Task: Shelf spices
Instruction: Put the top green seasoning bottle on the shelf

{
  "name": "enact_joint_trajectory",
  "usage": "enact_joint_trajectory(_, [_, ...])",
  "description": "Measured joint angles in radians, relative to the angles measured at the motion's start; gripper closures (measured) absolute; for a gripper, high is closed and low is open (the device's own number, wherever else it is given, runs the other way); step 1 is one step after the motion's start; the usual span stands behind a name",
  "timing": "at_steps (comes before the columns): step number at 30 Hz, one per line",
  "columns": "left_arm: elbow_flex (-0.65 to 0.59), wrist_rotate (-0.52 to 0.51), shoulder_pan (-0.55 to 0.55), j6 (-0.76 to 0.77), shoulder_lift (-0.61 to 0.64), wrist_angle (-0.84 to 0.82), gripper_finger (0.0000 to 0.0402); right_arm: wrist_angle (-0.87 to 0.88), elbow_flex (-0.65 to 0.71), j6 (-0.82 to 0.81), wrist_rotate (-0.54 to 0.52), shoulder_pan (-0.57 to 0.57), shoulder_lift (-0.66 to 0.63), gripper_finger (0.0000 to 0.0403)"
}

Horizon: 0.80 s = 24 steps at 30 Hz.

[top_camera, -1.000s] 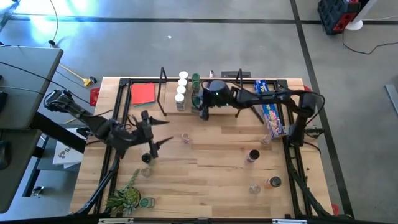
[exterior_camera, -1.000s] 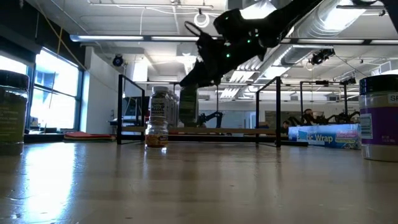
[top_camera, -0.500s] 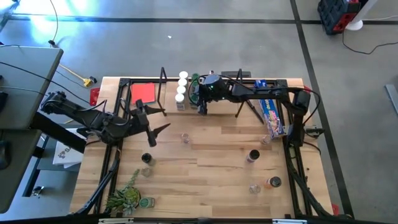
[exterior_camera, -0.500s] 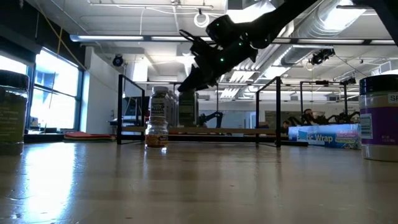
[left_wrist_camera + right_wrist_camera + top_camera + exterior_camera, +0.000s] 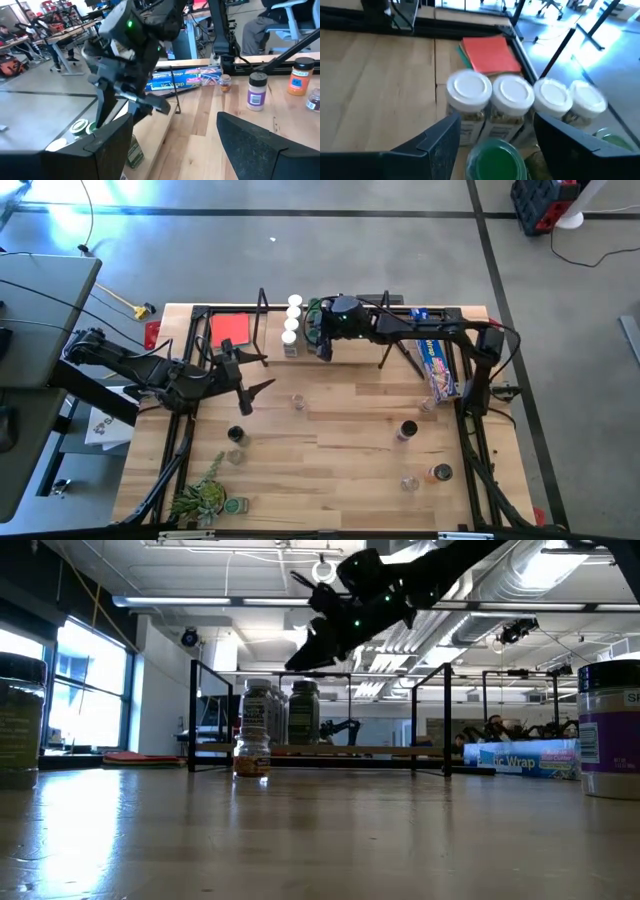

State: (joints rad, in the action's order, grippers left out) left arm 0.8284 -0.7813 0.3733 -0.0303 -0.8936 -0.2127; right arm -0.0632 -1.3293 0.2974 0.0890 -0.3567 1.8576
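Green-lidded spice jar (image 5: 496, 159) on shelf (image 5: 345, 360), half cut off below wide-open, empty right gripper (image 5: 495, 131); left gripper (image 5: 243, 383) spread wide.

Pale wood table (image 5: 330, 470), planks with a soft sheen. The shelf (image 5: 350, 363) shows thin black metal wire uprights. Smooth white plastic lids cap the spices (image 5: 469, 90); one lid (image 5: 496, 159) is glossy green.

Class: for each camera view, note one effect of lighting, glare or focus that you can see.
High view: glare washes out the floor at the upper left. Low view: the right pincer is a backlit silhouette against bright ceiling lights. Left wrist view: its own fingers are near, soft dark shapes. Right wrist view: the green-lidded jar is blurred; white lids look overexposed.
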Motion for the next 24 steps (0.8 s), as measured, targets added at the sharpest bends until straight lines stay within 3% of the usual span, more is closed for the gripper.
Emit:
enact_joint_trajectory(6, [0.000, 0.017, 0.000, 0.001, 0.000, -0.005, 0.0116, 0.119, 0.000, 0.004, 0.029, 0.074, -0.063, 0.0170])
enact_joint_trajectory(11, [0.000, 0.012, 0.000, 0.000, 0.000, -0.029, 0.0116, 0.196, 0.003, 0.015, 0.102, 0.128, 0.003, 0.0249])
enact_joint_trajectory(17, [0.000, 0.011, 0.000, 0.000, 0.000, -0.035, 0.0116, 0.178, 0.003, -0.010, -0.022, 0.126, 0.107, 0.0351])
enact_joint_trajectory(24, [0.000, 0.012, 0.000, 0.023, 0.000, -0.045, 0.0116, 0.165, 0.004, -0.068, -0.080, 0.073, 0.126, 0.0377])
